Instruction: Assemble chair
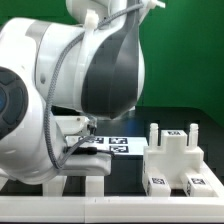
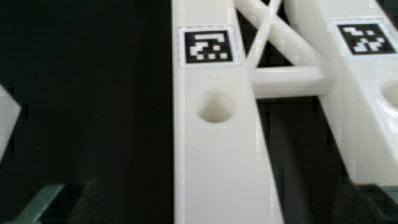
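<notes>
Closest in, wide-open pincer, nothing gripped; two dark, blurred fingertips visible, one well out to each side. Straight below the pincer, inside the gap, long white chair bar, clear of both fingertips. Lying flat on the black table, long axis crosswise to the finger-to-finger line, running out of the wrist view at both ends. On the upward face, one rounded hole just ahead of the pincer, then a black-and-white tag further along the same axis. Off to one side of the pincer, second bar with a tag of its own, roughly alongside the first. Between the two, thin white struts crossing at a slant, plus a thicker rung about level with the hole. Further off, in the exterior view, bulky white arm hiding most of the pincer. Well apart from the pincer, toward the exterior view's right, pegged chair block on the table, pegs pointing up, two tags on the face toward the camera. Cannot tell which end of the chair bar is which.
</notes>
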You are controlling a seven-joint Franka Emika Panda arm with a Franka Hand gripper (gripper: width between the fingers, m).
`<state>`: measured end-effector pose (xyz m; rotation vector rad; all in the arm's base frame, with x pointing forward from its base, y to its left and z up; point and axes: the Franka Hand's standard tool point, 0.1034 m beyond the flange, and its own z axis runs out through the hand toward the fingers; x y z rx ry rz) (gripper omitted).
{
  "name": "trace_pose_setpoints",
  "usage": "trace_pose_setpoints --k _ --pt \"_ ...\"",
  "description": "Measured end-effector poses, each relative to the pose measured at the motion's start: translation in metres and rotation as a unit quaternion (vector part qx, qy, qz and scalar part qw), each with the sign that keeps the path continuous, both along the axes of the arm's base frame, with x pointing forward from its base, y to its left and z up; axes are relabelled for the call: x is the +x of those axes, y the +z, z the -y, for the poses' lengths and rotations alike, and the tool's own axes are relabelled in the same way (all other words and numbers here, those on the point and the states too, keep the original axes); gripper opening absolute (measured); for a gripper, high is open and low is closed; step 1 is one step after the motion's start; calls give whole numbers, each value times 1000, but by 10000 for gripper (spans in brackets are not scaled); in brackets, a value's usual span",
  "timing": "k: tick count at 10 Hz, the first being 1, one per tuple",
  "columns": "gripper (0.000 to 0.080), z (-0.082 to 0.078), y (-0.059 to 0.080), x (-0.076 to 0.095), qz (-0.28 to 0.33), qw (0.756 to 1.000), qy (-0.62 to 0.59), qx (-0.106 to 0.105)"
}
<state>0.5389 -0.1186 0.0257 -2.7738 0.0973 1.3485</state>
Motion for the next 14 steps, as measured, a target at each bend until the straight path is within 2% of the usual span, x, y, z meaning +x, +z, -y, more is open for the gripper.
trace_pose_setpoints --k 2,3,4,5,7,11,12,14 --pt "649 1 9 0 5 1000 -1 3" --pt "649 3 11 5 42 999 5 3" --pt "649 4 20 4 73 997 12 11" --pt "649 10 34 7 114 993 11 7" --pt "649 12 44 3 196 980 9 -5" --pt "649 20 43 14 337 941 21 -34" --pt "649 16 43 9 373 927 25 -41" --pt "649 12 38 -14 439 897 10 -52"
